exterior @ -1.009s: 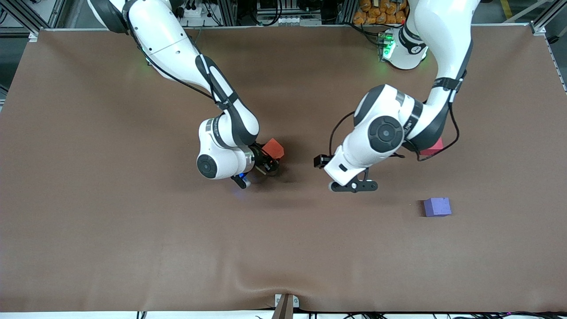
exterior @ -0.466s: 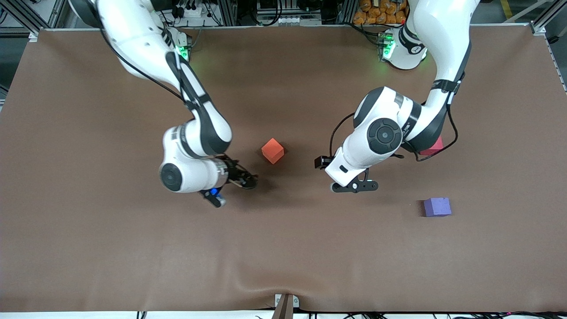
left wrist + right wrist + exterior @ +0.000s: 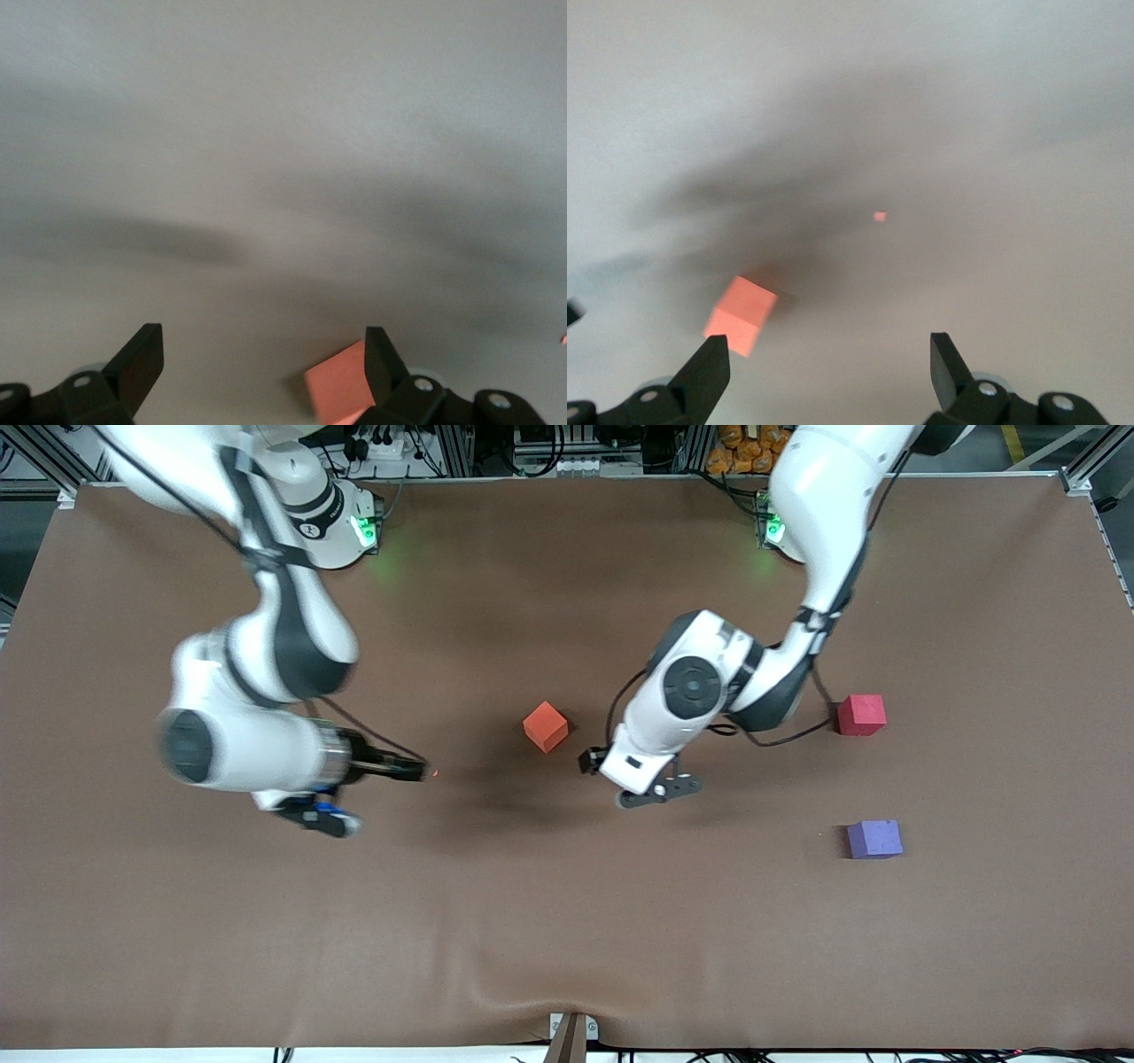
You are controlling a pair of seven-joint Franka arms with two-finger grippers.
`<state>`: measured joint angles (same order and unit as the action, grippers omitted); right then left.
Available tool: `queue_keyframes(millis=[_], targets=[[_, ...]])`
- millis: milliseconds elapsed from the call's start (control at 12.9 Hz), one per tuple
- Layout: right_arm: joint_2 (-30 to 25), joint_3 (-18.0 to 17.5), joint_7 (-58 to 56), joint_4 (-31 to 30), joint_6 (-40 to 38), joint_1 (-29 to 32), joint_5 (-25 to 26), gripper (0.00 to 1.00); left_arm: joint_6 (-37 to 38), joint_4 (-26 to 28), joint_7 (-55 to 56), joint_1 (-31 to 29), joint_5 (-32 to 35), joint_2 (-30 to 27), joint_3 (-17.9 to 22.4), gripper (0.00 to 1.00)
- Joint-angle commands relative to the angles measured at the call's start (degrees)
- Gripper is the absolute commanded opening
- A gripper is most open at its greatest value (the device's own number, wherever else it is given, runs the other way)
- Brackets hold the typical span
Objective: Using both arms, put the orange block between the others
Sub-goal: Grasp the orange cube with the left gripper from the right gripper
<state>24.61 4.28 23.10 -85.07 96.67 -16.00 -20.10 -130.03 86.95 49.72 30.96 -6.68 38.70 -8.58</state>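
The orange block (image 3: 545,726) sits alone on the brown table, mid-table. My right gripper (image 3: 403,768) hangs open toward the right arm's end, well apart from it; the right wrist view shows the orange block (image 3: 741,314) ahead of one fingertip (image 3: 709,365), with the right gripper (image 3: 828,367) holding nothing. My left gripper (image 3: 660,790) is open over the table beside the block, on the left arm's side. In the left wrist view the orange block (image 3: 338,391) lies just inside one finger (image 3: 383,361) of the open left gripper (image 3: 261,367). The pinkish-red block (image 3: 862,715) and purple block (image 3: 874,838) rest toward the left arm's end.
The brown table cover (image 3: 567,921) has a wrinkle near its front edge. A gap of bare cover lies between the pinkish-red and purple blocks. Cables and frame posts run along the robots' side of the table.
My right gripper let go of the orange block and drew back toward the right arm's end. My left arm swung toward the orange block, uncovering the pinkish-red block.
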Motion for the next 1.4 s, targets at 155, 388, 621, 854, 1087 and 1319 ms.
queue_keyframes(millis=[155,388,621,854,1087,1319], targets=[[-7.9,-2.1,-14.4,-1.4,-7.9,11.4,7.6,1.0,-4.8,-3.9,8.3,3.0,-0.3,4.5,0.8,1.0],[-10.1,-2.1,-22.6,-0.7,-8.2,14.4,13.8,1.0,-4.7,-3.9,16.1,5.6,0.2,4.5,0.9,1.0],[-11.9,-1.8,-28.0,0.1,-9.6,16.0,17.9,1.0,-4.7,-3.8,23.5,7.8,1.7,4.6,0.8,1.0],[-14.2,-1.8,-28.4,0.5,-10.7,15.9,21.8,1.0,-4.3,-3.5,29.8,9.5,1.8,5.4,0.8,1.0],[-15.5,-1.8,-28.5,3.1,-15.2,15.9,22.1,1.0,-3.4,-3.5,31.1,9.9,1.9,6.2,0.8,1.0],[-15.6,-1.6,-30.9,6.2,-17.3,16.0,22.1,1.0,2.5,-3.4,31.0,10.6,1.9,6.5,0.8,1.0]])
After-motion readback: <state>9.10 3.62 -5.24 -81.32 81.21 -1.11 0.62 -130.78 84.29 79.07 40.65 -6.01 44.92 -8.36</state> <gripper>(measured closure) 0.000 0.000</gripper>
